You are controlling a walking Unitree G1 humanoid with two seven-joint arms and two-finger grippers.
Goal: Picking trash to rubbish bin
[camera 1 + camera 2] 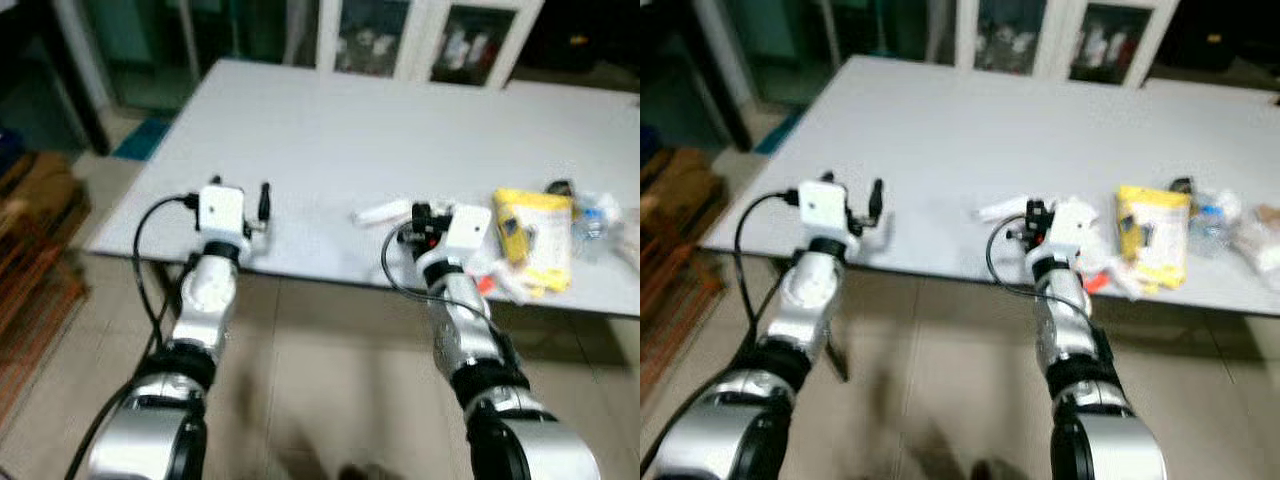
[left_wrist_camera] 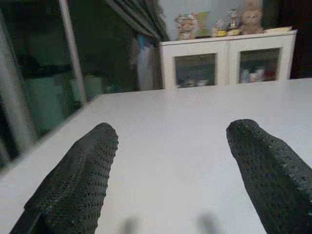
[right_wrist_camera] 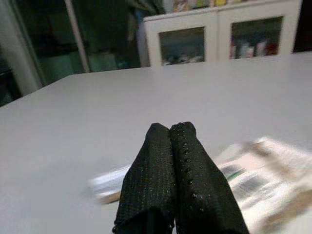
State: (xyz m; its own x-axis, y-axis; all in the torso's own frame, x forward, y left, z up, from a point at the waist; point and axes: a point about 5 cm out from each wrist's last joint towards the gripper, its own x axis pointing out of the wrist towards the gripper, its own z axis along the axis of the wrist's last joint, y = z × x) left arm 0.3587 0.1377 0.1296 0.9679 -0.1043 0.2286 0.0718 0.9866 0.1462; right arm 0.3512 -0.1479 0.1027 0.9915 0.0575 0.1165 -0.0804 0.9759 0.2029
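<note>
Progress: nothing picked yet, I judge; all trash lies on the white table [image 1: 300,130].
Left gripper [image 2: 170,170]: 2 fingers wide apart, empty, over bare tabletop.
Right gripper [image 3: 170,161]: fingers pressed together, holding nothing.
White wrapper [image 1: 380,212]: just ahead of the right gripper.
Yellow packet [image 1: 535,235]: just to its right, among crumpled plastic [image 1: 600,225].
Left: grasp, carry, drop.
</note>
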